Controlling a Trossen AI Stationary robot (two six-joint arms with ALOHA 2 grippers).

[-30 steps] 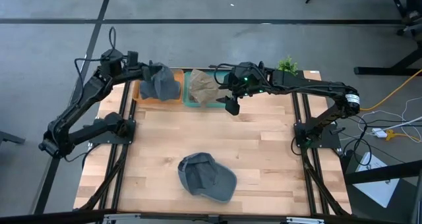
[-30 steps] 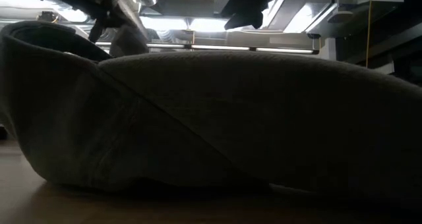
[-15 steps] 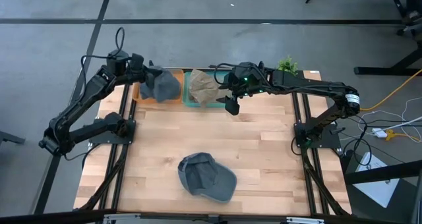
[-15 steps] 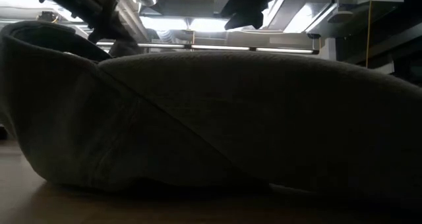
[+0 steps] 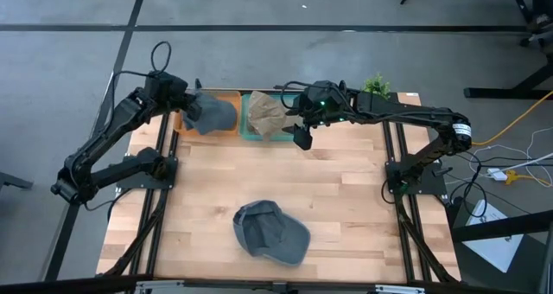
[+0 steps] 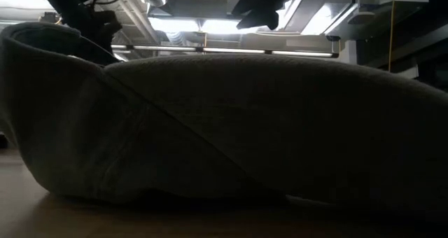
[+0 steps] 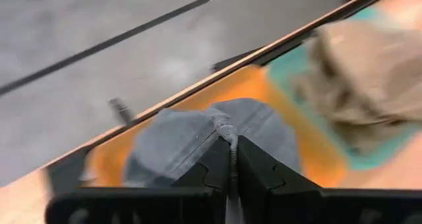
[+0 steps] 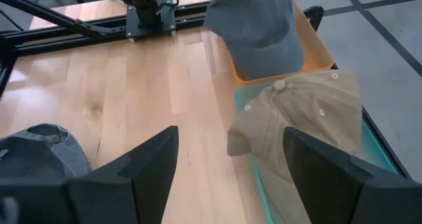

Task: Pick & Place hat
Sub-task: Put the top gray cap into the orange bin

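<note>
Left gripper (image 5: pixel 188 105) clamps a grey cap (image 5: pixel 210 114) over the orange bin (image 5: pixel 226 128); right gripper (image 5: pixel 301 137) gapes beside it. Three caps total.

Two trays sit side by side at the table's (image 5: pixel 346 199) far edge: left tray (image 5: pixel 232 97) holds one cap (image 5: pixel 212 114), right tray (image 5: pixel 245 128) holds another cap (image 5: pixel 266 114). Left gripper (image 5: pixel 192 106) is over the left tray, pinched on that cap's fabric; right gripper (image 5: pixel 301 135) hangs just right of the right tray, spread wide. Third cap (image 5: pixel 270 233) lies on the table near the front edge, centre; small plant (image 5: pixel 377 86) at the far right corner
</note>
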